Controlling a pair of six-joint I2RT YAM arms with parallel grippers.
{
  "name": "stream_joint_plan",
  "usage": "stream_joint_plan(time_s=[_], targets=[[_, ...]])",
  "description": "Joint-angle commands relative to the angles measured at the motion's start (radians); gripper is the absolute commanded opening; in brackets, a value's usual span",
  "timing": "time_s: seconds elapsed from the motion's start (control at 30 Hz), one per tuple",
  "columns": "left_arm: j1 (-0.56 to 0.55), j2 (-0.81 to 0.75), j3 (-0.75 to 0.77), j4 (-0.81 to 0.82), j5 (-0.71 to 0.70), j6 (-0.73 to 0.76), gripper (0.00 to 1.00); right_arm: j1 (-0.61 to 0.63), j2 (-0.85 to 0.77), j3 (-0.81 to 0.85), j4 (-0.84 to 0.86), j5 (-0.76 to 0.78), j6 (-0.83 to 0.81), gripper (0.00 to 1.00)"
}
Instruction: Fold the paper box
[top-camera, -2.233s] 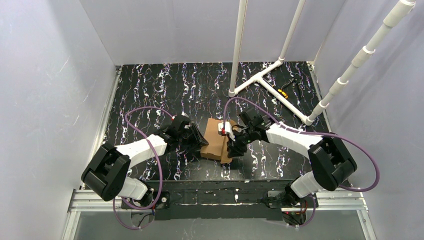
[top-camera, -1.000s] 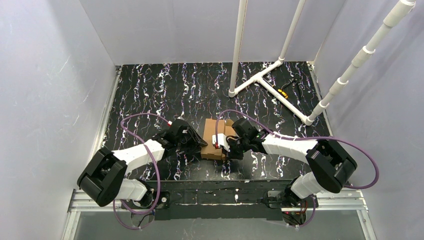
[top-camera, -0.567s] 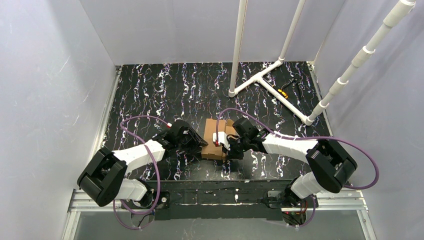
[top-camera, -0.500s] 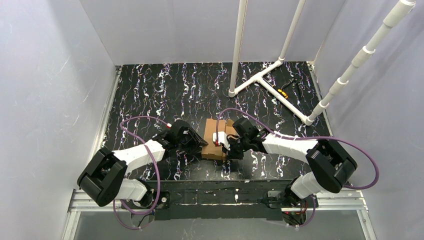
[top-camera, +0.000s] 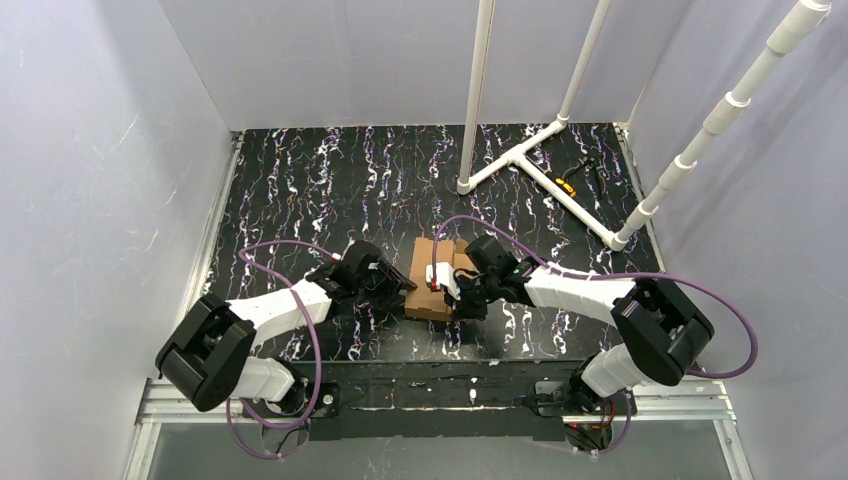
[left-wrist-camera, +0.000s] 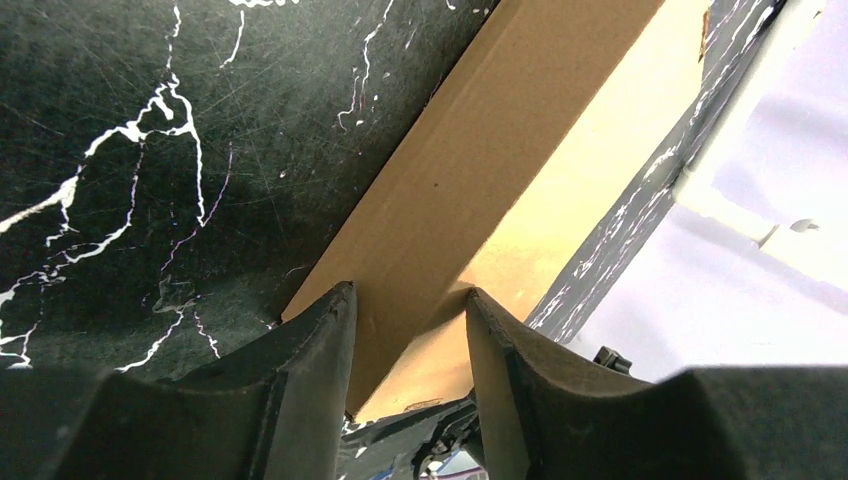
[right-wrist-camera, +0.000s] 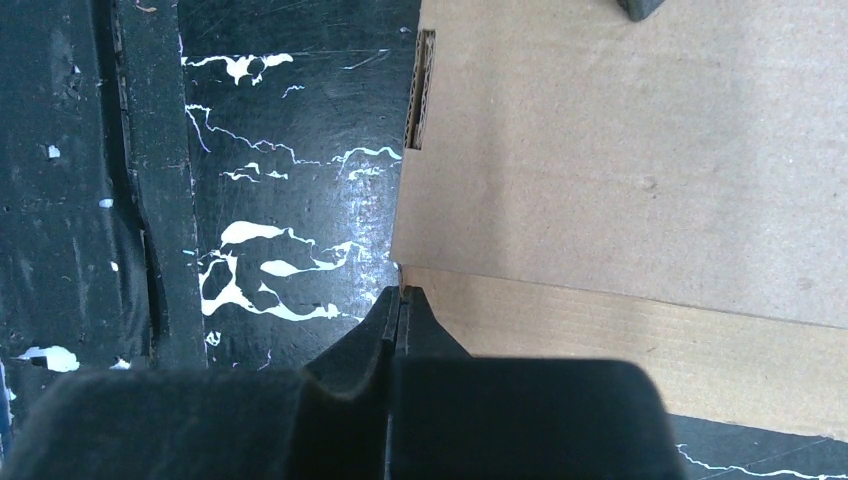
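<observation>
The paper box (top-camera: 424, 257) is a flat brown cardboard mailer lying on the black marbled mat, between my two arms. My left gripper (top-camera: 403, 290) is at its left edge. In the left wrist view the gripper (left-wrist-camera: 407, 293) straddles the box's side wall (left-wrist-camera: 500, 170), one finger against each long edge, partly open. My right gripper (top-camera: 457, 303) rests over the box's right part. In the right wrist view its fingertips (right-wrist-camera: 401, 292) are shut together, at the crease on the edge of the cardboard (right-wrist-camera: 620, 150).
A white PVC pipe frame (top-camera: 530, 160) stands at the back right, with a small yellow and black tool (top-camera: 567, 185) beside it. Grey walls enclose the mat (top-camera: 330, 190) on three sides. A metal rail (top-camera: 430, 395) runs along the near edge.
My right gripper has moved down onto the box. The left gripper has shifted slightly along the box's left edge. Almost nothing has moved in the last half second.
</observation>
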Motion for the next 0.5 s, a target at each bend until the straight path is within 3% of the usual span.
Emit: stream_joint_plan(time_s=[0.0,0.47], targets=[[-0.026,0.016,-0.006,-0.043,0.002,-0.052,0.43,0.000,0.000,0.061,0.032,-0.028,0.002,0.01],[-0.061,0.038,0.036,-0.069,-0.020,-0.078,0.45,0.003,0.033,0.133,-0.028,0.002,-0.016,0.01]])
